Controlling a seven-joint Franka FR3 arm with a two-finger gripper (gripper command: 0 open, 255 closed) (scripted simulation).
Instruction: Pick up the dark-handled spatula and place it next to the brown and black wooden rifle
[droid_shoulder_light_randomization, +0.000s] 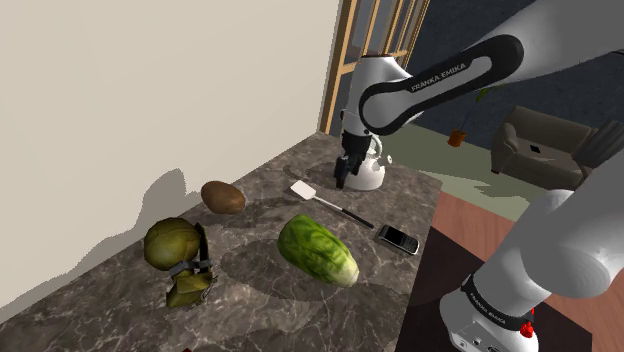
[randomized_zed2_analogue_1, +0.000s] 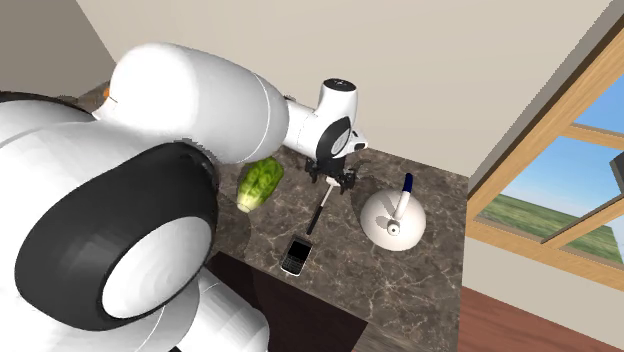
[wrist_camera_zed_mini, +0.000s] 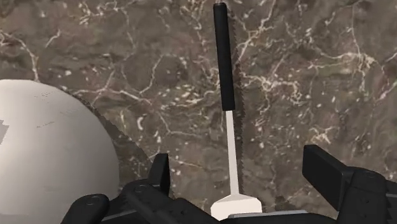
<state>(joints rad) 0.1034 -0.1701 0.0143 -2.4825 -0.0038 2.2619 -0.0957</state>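
The dark marbled tabletop (droid_shoulder_light_randomization: 250, 290) meets a beige wall (droid_shoulder_light_randomization: 150, 90) near a wooden-framed window (randomized_zed2_analogue_1: 585, 175). The gripper (wrist_camera_zed_mini: 240, 168) hangs released over the spatula (wrist_camera_zed_mini: 224, 63).

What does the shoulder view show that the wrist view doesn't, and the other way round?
Shoulder view adds a green lettuce, a phone, a brown potato and, beyond the marble counter, a sofa. Wrist view adds the gripper open, its fingers apart on either side of the dark-handled spatula's thin neck, touching nothing. Both show that spatula, the white kettle and the counter.
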